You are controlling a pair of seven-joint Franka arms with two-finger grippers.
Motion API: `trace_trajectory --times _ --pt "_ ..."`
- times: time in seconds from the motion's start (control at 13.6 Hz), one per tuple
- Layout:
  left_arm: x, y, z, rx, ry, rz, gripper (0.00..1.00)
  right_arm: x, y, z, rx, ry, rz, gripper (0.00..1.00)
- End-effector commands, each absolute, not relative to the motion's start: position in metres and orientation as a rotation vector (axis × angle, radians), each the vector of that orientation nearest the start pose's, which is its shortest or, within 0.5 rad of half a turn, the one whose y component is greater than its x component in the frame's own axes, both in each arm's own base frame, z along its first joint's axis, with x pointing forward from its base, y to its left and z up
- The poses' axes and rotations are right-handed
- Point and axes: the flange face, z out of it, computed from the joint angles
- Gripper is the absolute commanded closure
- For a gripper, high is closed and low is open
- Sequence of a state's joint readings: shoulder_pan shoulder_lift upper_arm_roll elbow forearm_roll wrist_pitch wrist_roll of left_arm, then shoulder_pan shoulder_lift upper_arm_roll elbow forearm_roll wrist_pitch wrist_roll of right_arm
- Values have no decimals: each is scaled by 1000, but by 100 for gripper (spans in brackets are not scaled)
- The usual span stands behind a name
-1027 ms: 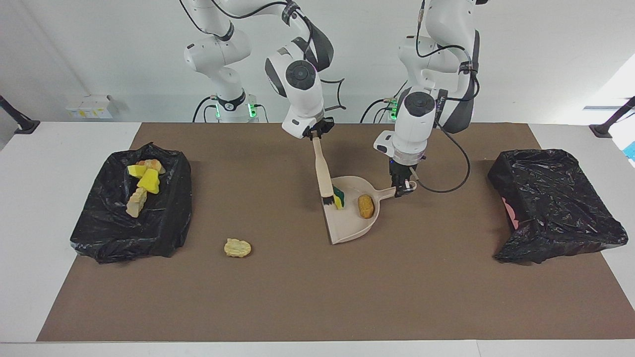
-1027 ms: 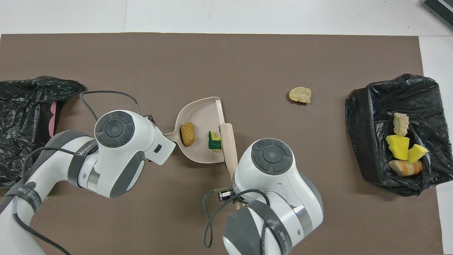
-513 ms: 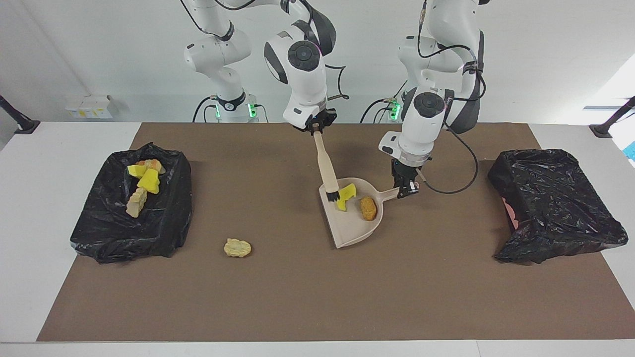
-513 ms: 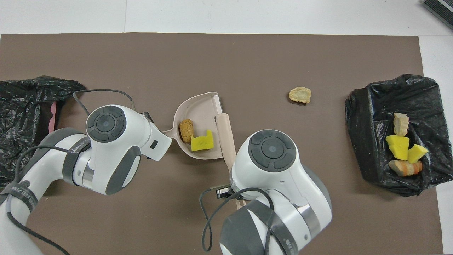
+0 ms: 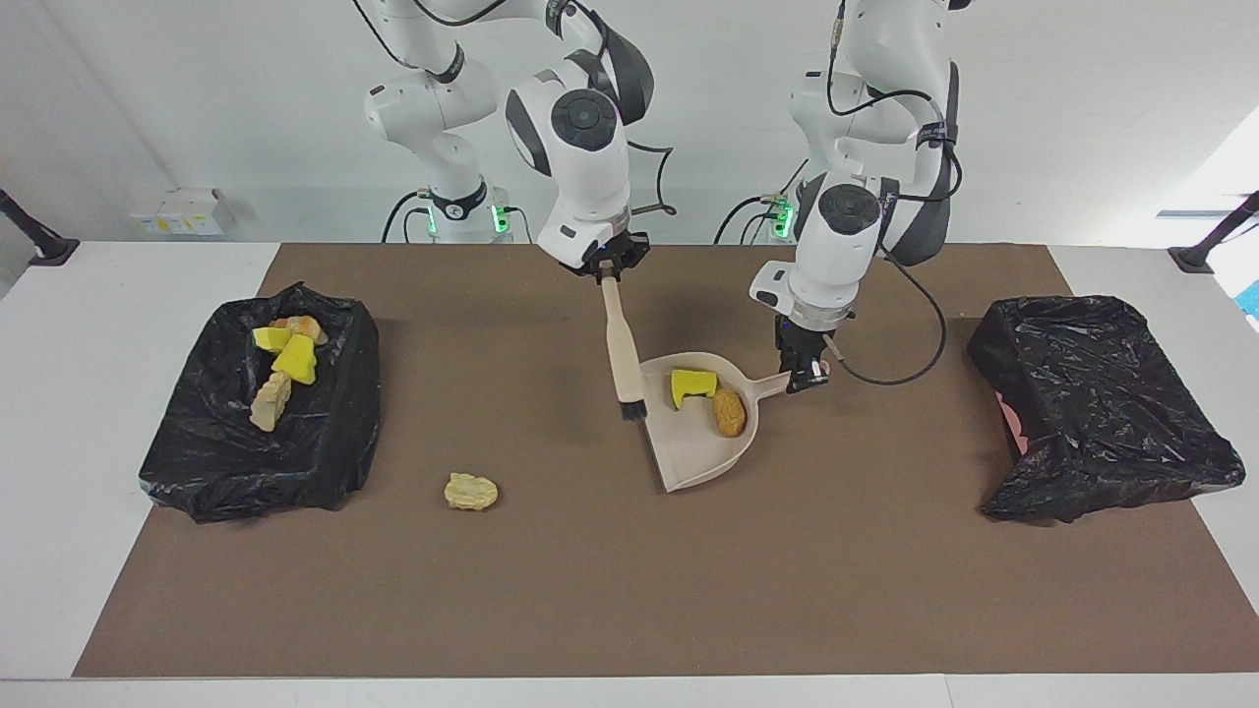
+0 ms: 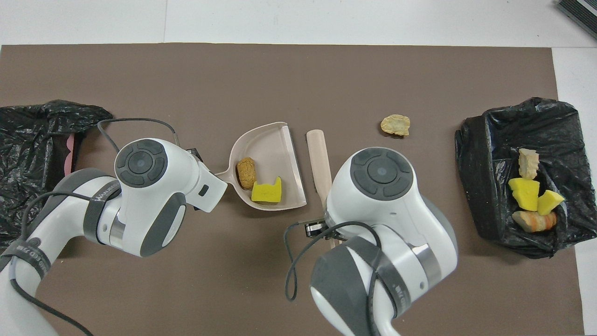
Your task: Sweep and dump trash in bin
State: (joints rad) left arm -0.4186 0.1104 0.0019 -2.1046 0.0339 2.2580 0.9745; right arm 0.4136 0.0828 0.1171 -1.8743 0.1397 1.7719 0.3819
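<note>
left claw (image 5: 809, 372) clamps the dustpan (image 5: 700, 442) handle to steady its load, right claw (image 5: 607, 271) grips the brush (image 5: 621, 352) beside the pan mouth.

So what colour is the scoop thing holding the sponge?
The dustpan is pale beige-pink, plain with no pattern. The overhead view shows it best.

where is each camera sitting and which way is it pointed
Facing view: high across the table, looking back at both arms; both arms show, cut off at the top edge, left pincer on the dustpan handle, right pincer holding the brush.
Overhead view: above the robots' end, looking steeply down; only wrists and forearms show.
Shared: dustpan, brush, loose bread lump, both black-bagged bins, mirrored half a turn.
</note>
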Motion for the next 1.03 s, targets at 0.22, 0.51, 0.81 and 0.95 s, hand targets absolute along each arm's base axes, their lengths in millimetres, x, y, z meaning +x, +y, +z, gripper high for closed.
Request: trace_trajectory --times 0.22,0.51,0.81,0.95 --pt "517 -237 377 -2463 1918 -40 100 557 173 436 -3190 -163 298 100" --pt "504 -257 377 -2553 1805 -9 100 604 98 419 -3298 -337 320 100" --pt "493 -266 377 -2562 1787 44 100 647 60 384 -3392 -453 378 100" --pt "486 -273 377 -2534 1811 50 100 652 71 351 -3385 -507 461 100"
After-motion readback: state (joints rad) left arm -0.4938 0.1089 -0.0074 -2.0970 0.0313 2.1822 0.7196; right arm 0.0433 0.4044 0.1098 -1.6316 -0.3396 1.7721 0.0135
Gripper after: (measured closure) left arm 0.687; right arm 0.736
